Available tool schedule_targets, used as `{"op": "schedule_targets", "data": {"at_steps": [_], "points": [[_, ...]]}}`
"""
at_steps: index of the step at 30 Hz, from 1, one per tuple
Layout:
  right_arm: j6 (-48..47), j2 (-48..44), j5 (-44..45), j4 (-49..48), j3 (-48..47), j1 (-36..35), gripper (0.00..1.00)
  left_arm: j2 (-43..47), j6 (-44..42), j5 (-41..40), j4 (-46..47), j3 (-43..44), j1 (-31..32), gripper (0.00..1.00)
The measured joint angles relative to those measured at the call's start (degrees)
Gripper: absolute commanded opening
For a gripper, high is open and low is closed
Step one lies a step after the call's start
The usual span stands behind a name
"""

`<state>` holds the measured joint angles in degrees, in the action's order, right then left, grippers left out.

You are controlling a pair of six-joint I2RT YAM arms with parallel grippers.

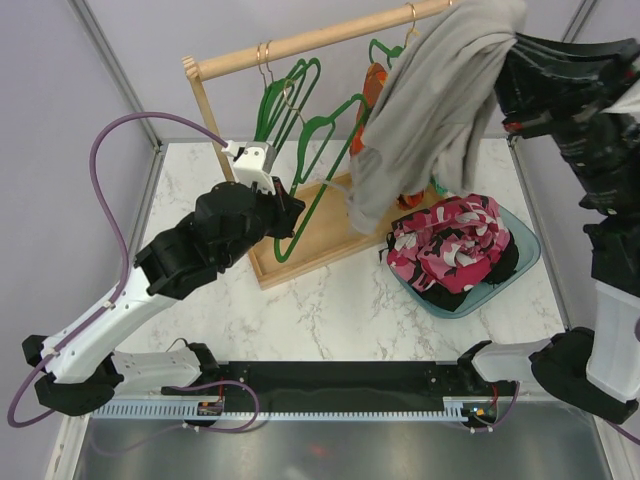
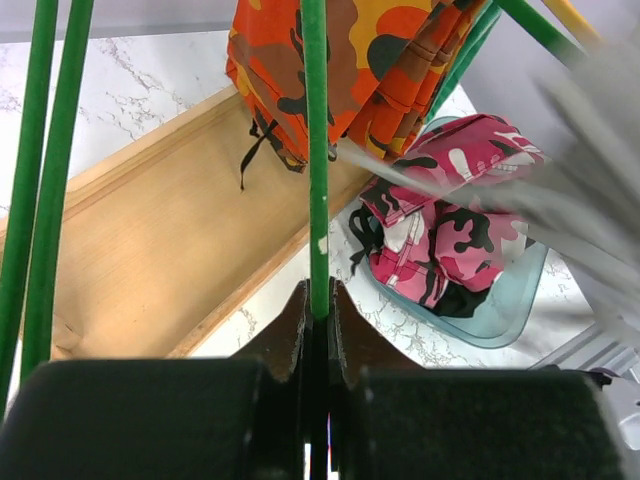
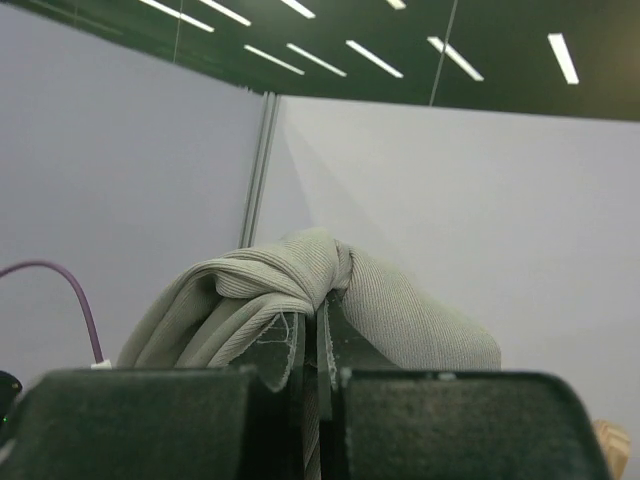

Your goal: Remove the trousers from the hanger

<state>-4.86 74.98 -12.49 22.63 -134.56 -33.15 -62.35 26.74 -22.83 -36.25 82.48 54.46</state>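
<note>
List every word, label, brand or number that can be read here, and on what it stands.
No text can be read anywhere.
The grey trousers, pink camouflage trousers, orange trousers, green hanger and wooden rack show no writing.
Small parts on the rail are too small to read.

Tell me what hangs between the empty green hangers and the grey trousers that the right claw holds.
Orange camouflage trousers, seen in the top view, partly hidden by the grey trousers.
</note>
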Motion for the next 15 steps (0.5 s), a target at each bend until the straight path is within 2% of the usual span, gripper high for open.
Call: {"op": "schedule_targets", "data": {"at_steps": [7,15], "points": [[0.2,-2.54,2.45,-1.11,-3.78,0.0,0.0,-0.15,-0.07,-1.18,-0.26,-0.02,0.0,0.02],[-2.25,-12.7,8.68,-0.13,7.74,0.92,0.0,-0.17,-0.74,-1.18,-0.48,0.15,0.0,0.02]]}}
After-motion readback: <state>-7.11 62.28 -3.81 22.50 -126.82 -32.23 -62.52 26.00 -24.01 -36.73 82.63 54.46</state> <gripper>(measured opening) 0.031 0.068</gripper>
